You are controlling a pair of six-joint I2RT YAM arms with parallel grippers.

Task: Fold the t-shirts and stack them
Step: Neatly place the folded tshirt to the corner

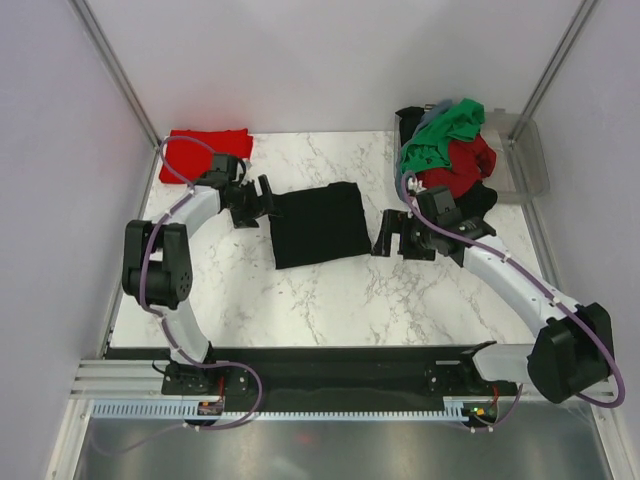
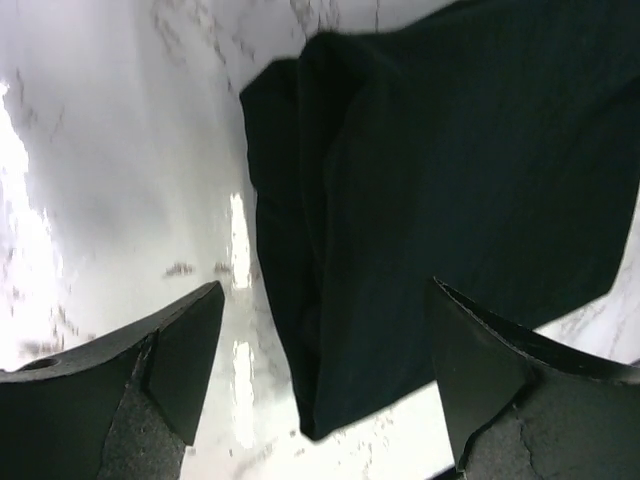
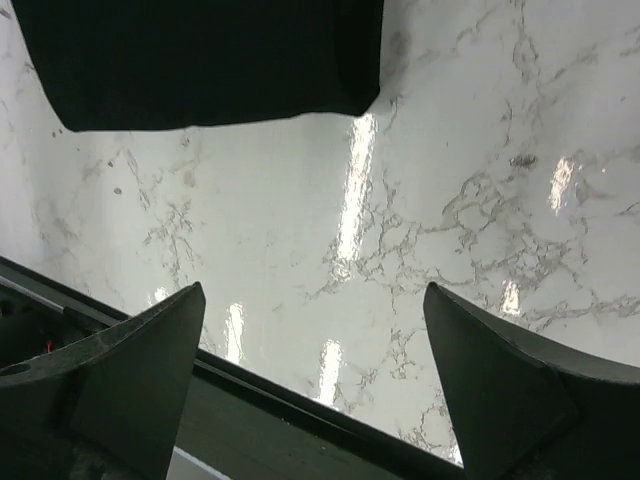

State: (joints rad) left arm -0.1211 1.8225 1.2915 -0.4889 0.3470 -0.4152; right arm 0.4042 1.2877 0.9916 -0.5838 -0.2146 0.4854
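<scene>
Flanking the folded black cloth t-shirt [image 1: 320, 225] at centre frame, both tools stand wide and empty: left gripper [image 1: 266, 203] just beside its left edge, right gripper [image 1: 384, 238] just off its right edge. Folding of this garment appears complete. Judged next: stacking it on the folded red t-shirt [image 1: 205, 155] at upper left, which calls for pinching through all layers. At upper right lies a heap of unfolded coloured shirts [image 1: 450, 150].

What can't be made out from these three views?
Top external: pile of t-shirts, count unclear. They overlap, and the right arm covers the pile's near edge.
Top external: red t-shirt, near edge hidden by the left arm; layers too small to count.
Wrist views: folded black t-shirt, cut off by the top and right edges in the left view and by the top edge in the right; any marking is not visible.
</scene>
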